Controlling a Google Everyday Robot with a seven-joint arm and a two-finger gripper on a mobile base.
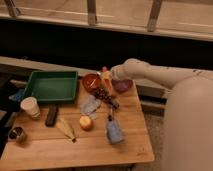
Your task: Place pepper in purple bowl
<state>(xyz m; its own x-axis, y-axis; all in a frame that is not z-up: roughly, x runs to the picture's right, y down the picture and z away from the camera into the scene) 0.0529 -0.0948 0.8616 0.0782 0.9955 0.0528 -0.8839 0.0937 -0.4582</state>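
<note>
Overhead, the white arm reaches in from the right across the far right corner of the wooden table; its gripper hangs above the far edge, between the red-brown bowl and the purple bowl; whether the pincer is apart or together cannot be told, since its tips merge with what lies around them; a red-orange sliver at the gripper, standing nearly upright, looks like the pepper, though whether it is clamped or merely beside the tips cannot be told; it sits just left of the purple bowl and not in it. The purple bowl stands at the far right corner, partly under the arm; the red-brown bowl stands just left of it, near the far edge.

A green tray fills the far left corner; a paper cup stands near the left edge, in front of the tray; a black remote lies just right of the cup; a metal tin sits at the left edge nearer the front. A pale pointed item lies near the table's middle, with a round fruit just beside it on the right; a crumpled grey wrapper lies behind the fruit; a dark cluster lies beside the wrapper, in front of the bowls; a blue packet lies toward the right edge.
</note>
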